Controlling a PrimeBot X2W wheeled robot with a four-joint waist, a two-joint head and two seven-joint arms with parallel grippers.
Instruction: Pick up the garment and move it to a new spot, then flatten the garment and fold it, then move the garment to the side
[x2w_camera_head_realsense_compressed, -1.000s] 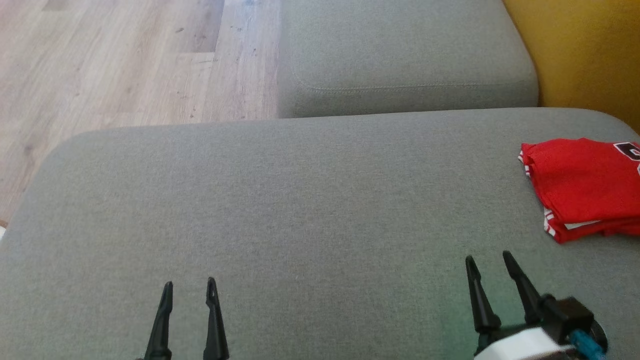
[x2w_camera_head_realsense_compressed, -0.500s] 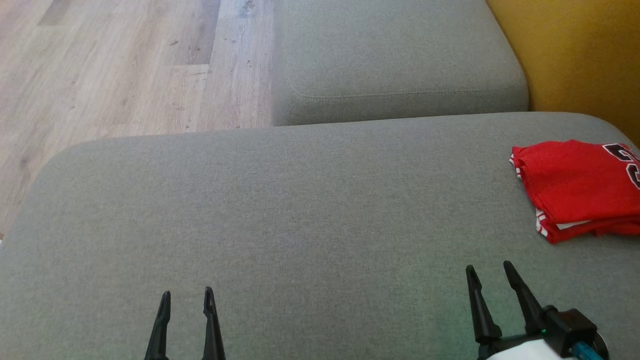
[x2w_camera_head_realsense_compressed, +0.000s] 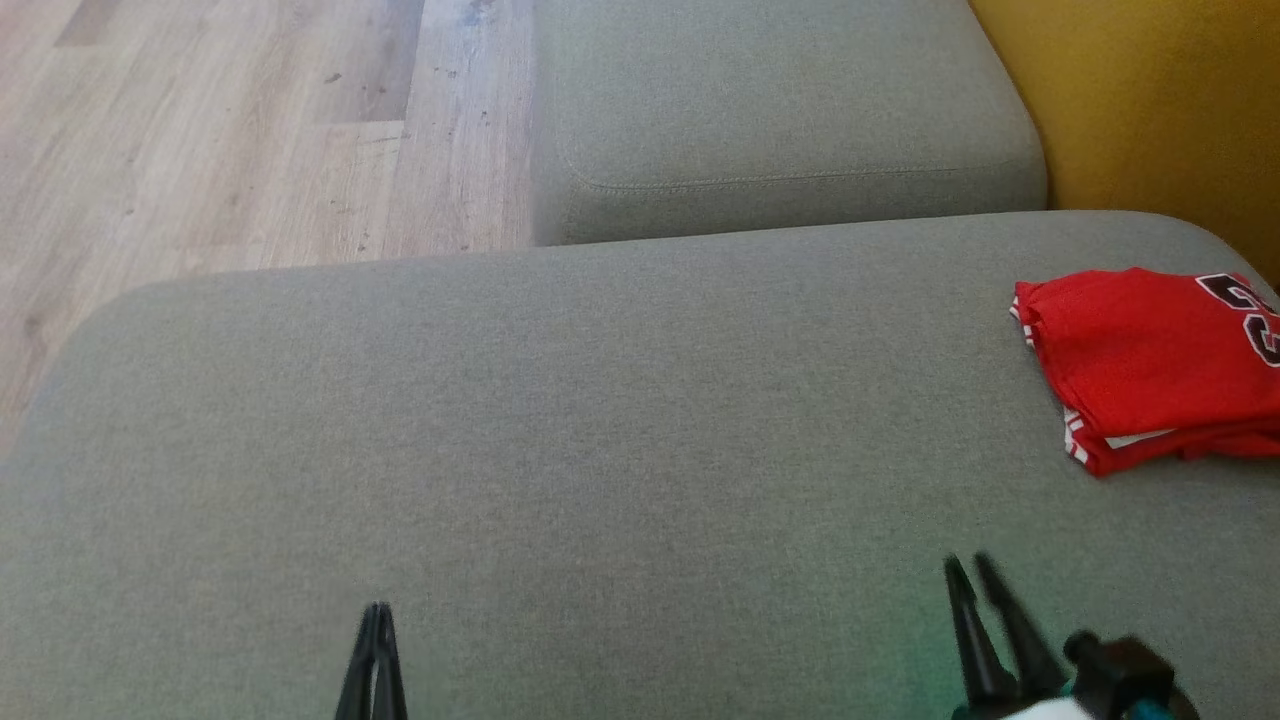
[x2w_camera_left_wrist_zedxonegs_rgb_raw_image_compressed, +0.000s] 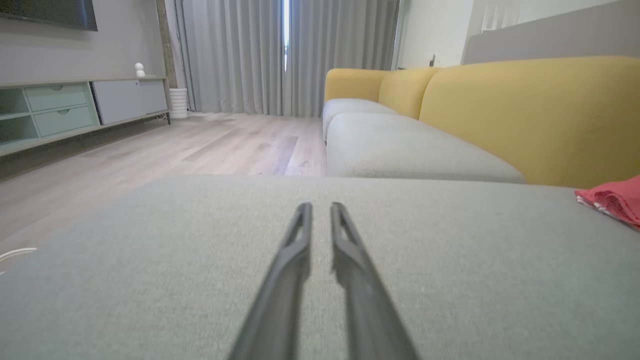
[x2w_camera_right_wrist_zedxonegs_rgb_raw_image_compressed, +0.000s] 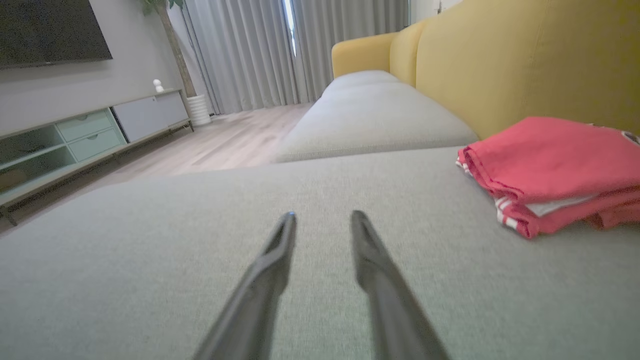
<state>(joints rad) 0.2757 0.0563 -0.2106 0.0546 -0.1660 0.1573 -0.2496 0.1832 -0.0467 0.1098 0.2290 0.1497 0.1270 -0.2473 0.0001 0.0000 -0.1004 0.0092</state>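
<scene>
Garment (x2w_camera_head_realsense_compressed: 1150, 360): red, folded, at the right edge of the cushion (x2w_camera_head_realsense_compressed: 600, 420).
Left gripper (x2w_camera_left_wrist_zedxonegs_rgb_raw_image_compressed: 320, 206): empty, fingers a slit apart.
Right gripper (x2w_camera_right_wrist_zedxonegs_rgb_raw_image_compressed: 323, 216): empty, narrowly parted.
Risk: a stray nudge could unfold the garment or push it off that edge.

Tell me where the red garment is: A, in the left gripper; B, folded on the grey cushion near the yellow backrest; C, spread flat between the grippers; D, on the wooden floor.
B: the red garment lies folded at the right end of the grey cushion, near the yellow backrest.
</scene>
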